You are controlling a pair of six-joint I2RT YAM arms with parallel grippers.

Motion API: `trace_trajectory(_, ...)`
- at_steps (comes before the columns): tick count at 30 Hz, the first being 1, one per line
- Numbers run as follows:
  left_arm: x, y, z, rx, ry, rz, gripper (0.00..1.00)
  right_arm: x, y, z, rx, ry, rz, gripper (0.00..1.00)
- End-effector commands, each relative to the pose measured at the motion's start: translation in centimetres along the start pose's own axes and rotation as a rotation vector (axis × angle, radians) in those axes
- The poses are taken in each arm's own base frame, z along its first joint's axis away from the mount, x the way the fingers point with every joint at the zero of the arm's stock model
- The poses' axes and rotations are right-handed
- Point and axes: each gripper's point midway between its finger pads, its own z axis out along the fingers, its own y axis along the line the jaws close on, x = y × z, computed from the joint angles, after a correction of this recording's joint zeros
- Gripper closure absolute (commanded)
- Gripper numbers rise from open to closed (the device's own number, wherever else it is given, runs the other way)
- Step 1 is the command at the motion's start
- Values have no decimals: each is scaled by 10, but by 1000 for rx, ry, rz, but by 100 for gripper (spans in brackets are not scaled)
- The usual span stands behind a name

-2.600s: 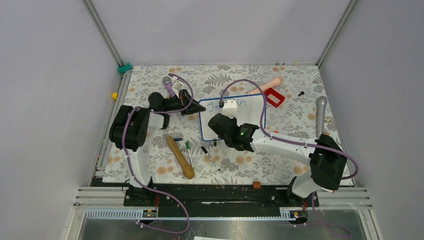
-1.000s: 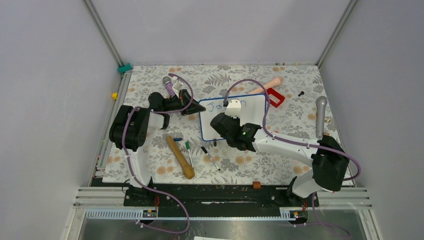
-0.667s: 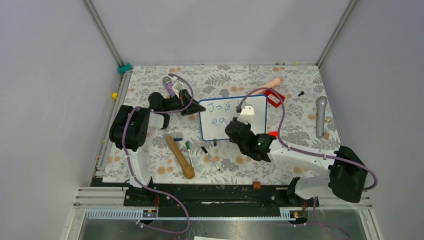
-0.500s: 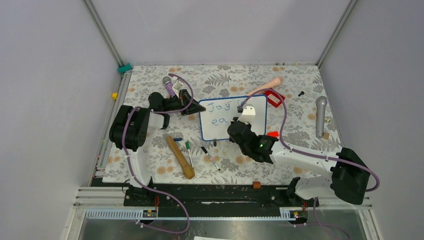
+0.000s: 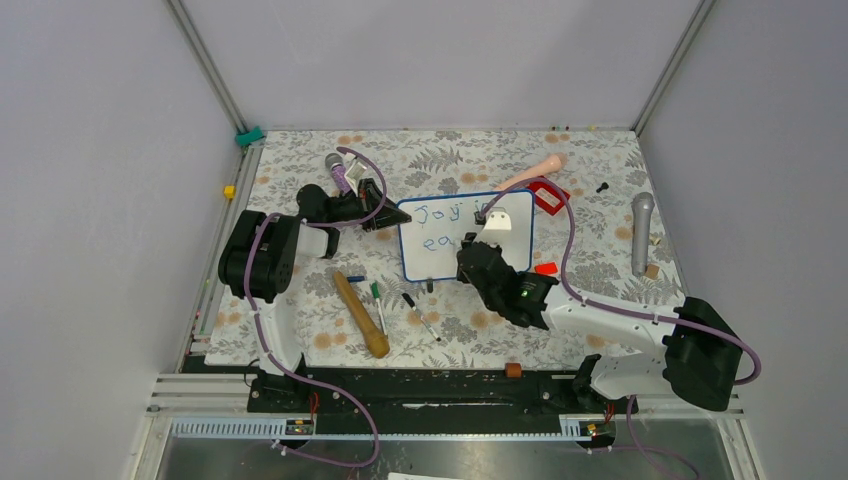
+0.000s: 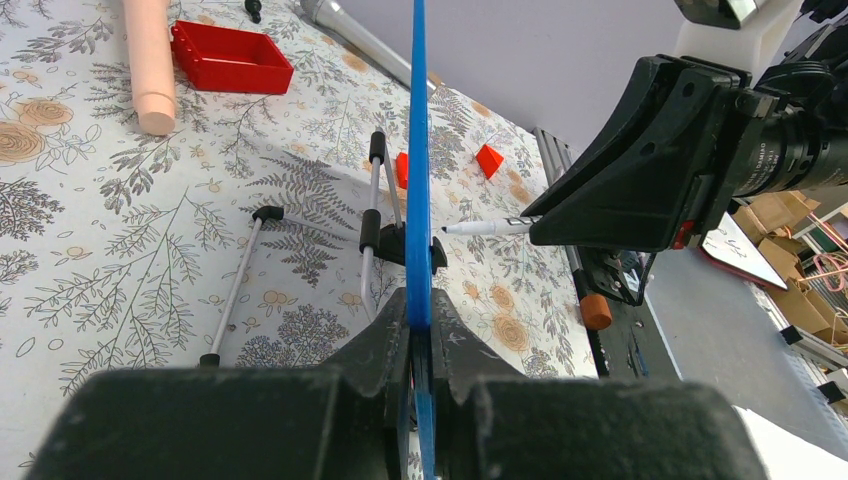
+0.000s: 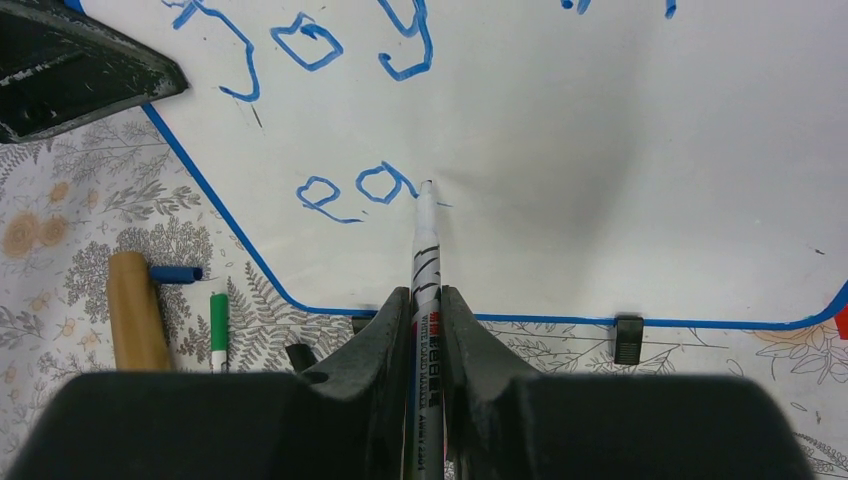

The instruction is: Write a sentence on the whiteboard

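- Left gripper (image 5: 386,221) clamps the left edge of the whiteboard (image 5: 440,262), which is propped on its black feet mid-tabletop (image 5: 600,150).
- The sentence (image 7: 312,45) reads "Joy in", with "ea" beneath, in blue.
- Right gripper (image 7: 428,300) pinches a marker (image 7: 425,240), its tip on the board just after "ea".
- Red tray (image 5: 547,195) lies behind the board, beside a pink peg (image 5: 535,170).

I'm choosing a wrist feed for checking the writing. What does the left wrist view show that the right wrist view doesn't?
Left wrist only: the whiteboard edge-on, gripped by the left hand, and the red box beyond it. Right wrist only: the sentence so far, roughly "Joy in" above "ea", and a green pen. Both: the whiteboard and the marker shut in the right hand, its tip at the board.
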Motion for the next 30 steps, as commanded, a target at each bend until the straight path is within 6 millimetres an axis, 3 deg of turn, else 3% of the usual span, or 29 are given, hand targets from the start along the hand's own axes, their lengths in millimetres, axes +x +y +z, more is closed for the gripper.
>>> trace_trajectory(1,29,-9,-2,100,96,79,100,-26,2,0,31,-71,36,100)
trace_trajectory(30,30,-7,-2,101,97,79,100,-31,4,13,39,-49,38,100)
